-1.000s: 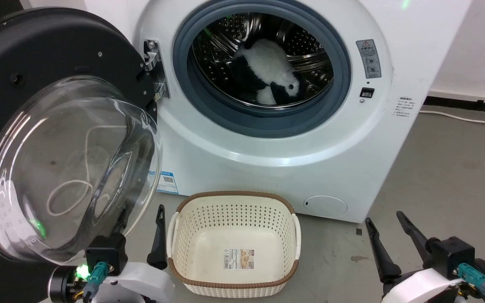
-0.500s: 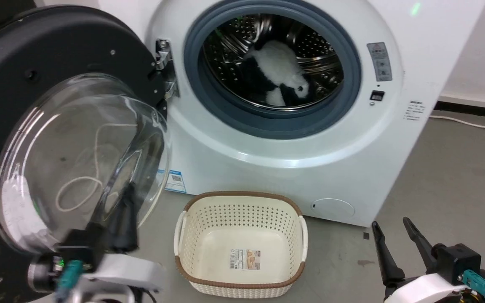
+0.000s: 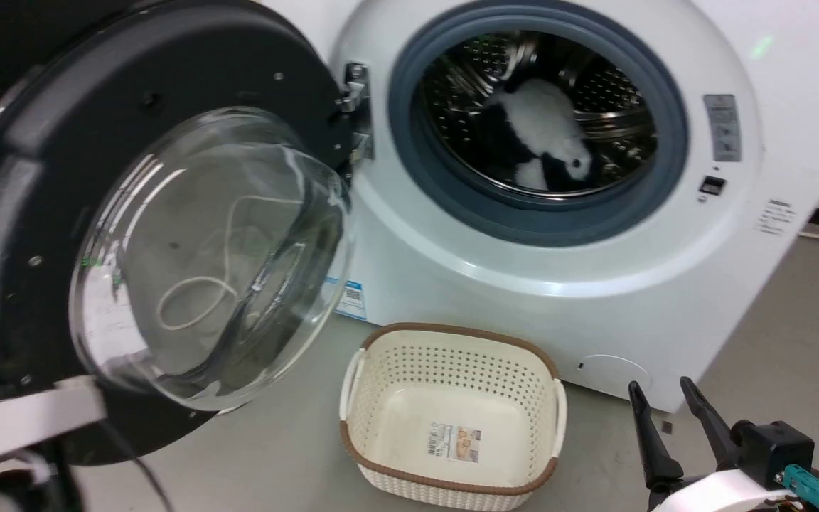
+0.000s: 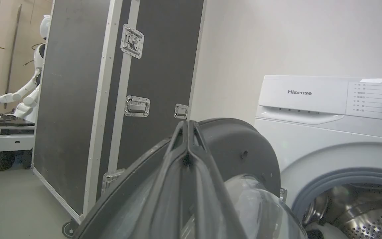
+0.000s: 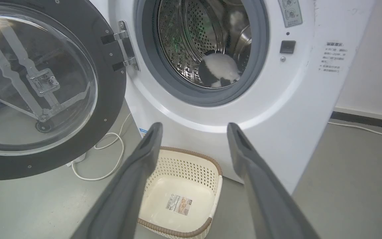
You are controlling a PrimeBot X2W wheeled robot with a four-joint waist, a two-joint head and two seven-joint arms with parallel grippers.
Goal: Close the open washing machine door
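Note:
The washing machine door [image 3: 40, 178] stands swung wide open at the left, its black rim around a bulging glass bowl [image 3: 210, 256], hung on a metal hinge [image 3: 356, 107]. The white washing machine [image 3: 523, 299] shows its steel drum and grey gasket. My left gripper [image 4: 188, 124] is shut with nothing in it, fingers pressed together beside the door's black rim [image 4: 240, 146]; my pale left forearm [image 3: 18, 423] shows blurred at the lower left. My right gripper [image 3: 660, 386] is open and low at the right, apart from the door [image 5: 111, 83] and the machine [image 5: 293, 99].
A black and white plush toy [image 3: 544, 128] lies in the drum. A cream perforated basket [image 3: 445, 355] sits on the floor before the machine. A tall black flight case [image 4: 78, 99] stands left of the door, another robot [image 4: 28, 89] beyond it. A white cable [image 5: 111, 159] lies under the door.
The head camera has turned left, so the whole picture shifted right. My left arm swung left and up; its gripper has left the head view's lower left. The right gripper has barely moved.

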